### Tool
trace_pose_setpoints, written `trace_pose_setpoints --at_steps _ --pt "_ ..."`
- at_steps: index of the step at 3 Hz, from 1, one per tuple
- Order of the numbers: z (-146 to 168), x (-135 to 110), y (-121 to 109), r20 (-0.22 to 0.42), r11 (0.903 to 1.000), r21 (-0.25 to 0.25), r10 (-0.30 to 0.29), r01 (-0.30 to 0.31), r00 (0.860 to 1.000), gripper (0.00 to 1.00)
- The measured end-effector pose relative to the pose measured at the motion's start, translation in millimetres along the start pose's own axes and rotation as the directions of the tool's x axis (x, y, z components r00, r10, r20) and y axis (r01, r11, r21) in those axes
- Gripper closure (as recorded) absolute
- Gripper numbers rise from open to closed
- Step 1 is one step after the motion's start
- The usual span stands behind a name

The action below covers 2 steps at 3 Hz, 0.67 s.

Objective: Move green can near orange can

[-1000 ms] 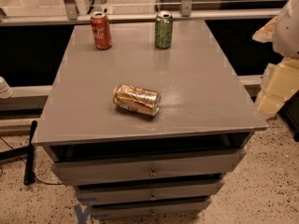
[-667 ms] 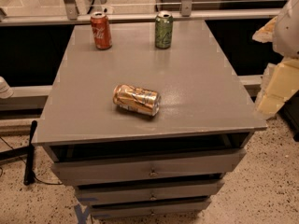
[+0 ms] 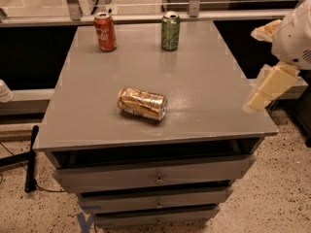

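Robot's hand [image 3: 265, 91] hangs at the right of the frame, beside the desk [image 3: 209, 96]; it is wide open. The orange can [image 3: 142, 103] lies on its side mid-frame. The green can [image 3: 170, 31] stands far back, upper middle, well apart from it, with a red can [image 3: 105, 31] to its left.

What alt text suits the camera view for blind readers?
A green soda can stands at the far edge of a grey drawer cabinet; a shiny orange-gold can lies on its side near the middle. A red cola can stands far left; the gripper hangs beyond the right edge.
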<state>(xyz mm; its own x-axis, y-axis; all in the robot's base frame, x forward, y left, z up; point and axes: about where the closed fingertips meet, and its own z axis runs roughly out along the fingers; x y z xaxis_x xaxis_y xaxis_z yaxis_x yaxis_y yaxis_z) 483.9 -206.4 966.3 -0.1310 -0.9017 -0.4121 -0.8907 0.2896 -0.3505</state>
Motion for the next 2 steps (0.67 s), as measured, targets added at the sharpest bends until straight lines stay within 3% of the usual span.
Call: trace_pose_setpoints --at_steps 1,2 --pt "23.7 -8.8 -34.9 0.167 0.9979 0.064 -0.005 -0.005 0.986 0.00" --pt "49.7 -37.3 -83.0 0.408 0.9917 0.116 0.005 -0.057 0.913 0.00"
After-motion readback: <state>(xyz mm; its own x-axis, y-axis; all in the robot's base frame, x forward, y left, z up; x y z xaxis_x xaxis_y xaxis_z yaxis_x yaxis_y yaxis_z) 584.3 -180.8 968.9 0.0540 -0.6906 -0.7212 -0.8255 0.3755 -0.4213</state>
